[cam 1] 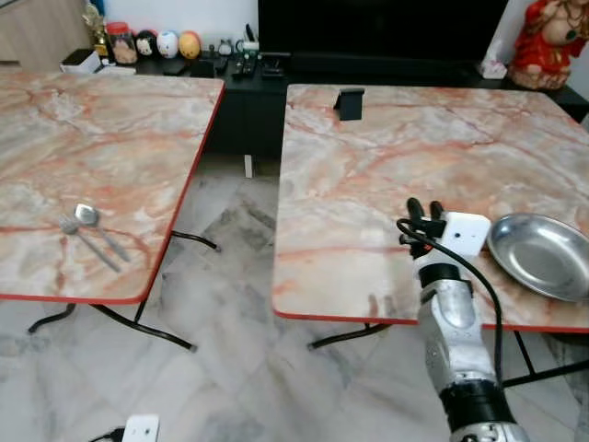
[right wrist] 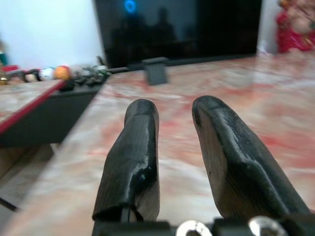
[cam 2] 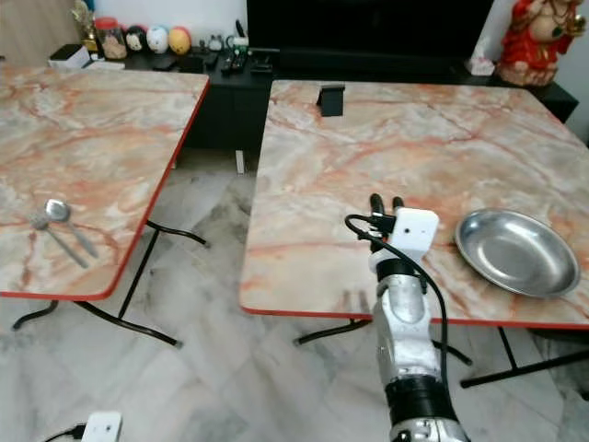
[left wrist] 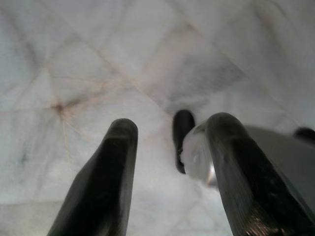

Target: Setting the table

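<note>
1. The right gripper (cam 1: 423, 210) hovers over the near part of the right-hand table (cam 1: 368, 157), fingers pointing toward the far edge. In the right wrist view its two black fingers (right wrist: 138, 147) stand a little apart with nothing between them, so it is spread and empty.

2. The left gripper (left wrist: 167, 162) hangs idle over the marble floor (cam 1: 230, 368); its fingers are also apart and hold nothing.

3. Just to the right of the right gripper, a steel plate (cam 1: 541, 253) lies flat on the same table near its front edge. It is near the gripper but not touching it.

4. A spoon (cam 1: 97, 226) and a fork (cam 1: 83, 239) lie side by side on the left-hand table (cam 1: 92, 129), near its front edge. They are well apart from both the right gripper and the plate, with the gap between the two tables in between.

5. Further off, a small dark stand (cam 1: 349, 102) sits at the far edge of the right table. Beyond it are a black TV cabinet (cam 1: 248, 101), small ornaments (cam 1: 166, 43) and a red figurine (cam 1: 548, 41).

6. My reading of progress: the plate does not seem to be in place yet, so the setting is only partly done. The cutlery is not yet beside the plate; bringing the plate to the left table appears to be what is left.
</note>
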### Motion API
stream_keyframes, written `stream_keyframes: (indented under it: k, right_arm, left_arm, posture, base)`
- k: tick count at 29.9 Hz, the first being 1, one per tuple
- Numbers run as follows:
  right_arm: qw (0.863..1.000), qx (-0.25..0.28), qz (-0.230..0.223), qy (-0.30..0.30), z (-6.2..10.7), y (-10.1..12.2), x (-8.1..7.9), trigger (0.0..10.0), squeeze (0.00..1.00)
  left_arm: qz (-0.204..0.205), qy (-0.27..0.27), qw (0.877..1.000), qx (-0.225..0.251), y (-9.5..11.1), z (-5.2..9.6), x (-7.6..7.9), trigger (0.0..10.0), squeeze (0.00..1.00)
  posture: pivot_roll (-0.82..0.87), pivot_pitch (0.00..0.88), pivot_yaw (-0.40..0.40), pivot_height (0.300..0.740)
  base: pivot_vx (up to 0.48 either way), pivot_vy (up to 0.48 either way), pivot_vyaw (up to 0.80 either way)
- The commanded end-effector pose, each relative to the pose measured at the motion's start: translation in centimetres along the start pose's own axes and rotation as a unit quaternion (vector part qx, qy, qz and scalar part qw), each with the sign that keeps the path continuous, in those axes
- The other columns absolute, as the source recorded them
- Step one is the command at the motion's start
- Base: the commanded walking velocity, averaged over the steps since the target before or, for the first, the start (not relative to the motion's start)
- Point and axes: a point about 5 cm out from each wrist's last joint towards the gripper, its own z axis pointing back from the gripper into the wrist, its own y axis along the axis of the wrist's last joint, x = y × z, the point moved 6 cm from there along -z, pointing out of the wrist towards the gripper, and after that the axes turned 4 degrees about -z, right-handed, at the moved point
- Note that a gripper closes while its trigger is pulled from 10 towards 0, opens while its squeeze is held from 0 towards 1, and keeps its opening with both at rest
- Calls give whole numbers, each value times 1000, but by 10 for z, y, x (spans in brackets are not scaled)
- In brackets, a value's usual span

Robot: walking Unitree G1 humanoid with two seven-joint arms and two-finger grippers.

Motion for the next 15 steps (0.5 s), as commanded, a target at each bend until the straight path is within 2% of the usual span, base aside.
stream_keyframes:
  k: [1, 6, 15]
  right_arm:
    - [1000, 2, -16, 4, -2, 0, -6, 10000, 0]
    - [1000, 7, -18, 7, -6, 3, -8, 10000, 0]
    - [1000, 9, -19, 6, -7, 2, -8, 10000, 0]
  left_arm:
    - [0, 1, 1000, -10, -4, 0, 1, 10000, 0]
    - [2, 1, 1000, -10, -2, -1, 5, 10000, 0]
    - [-4, 0, 1000, -6, 1, -1, 4, 10000, 0]
  posture:
    - [-23, 0, -52, 740]
    - [-26, 0, -50, 740]
    - [-31, 0, -43, 740]
  base:
    - [0, 431, 0]
    - [0, 431, 0]
    - [0, 430, 0]
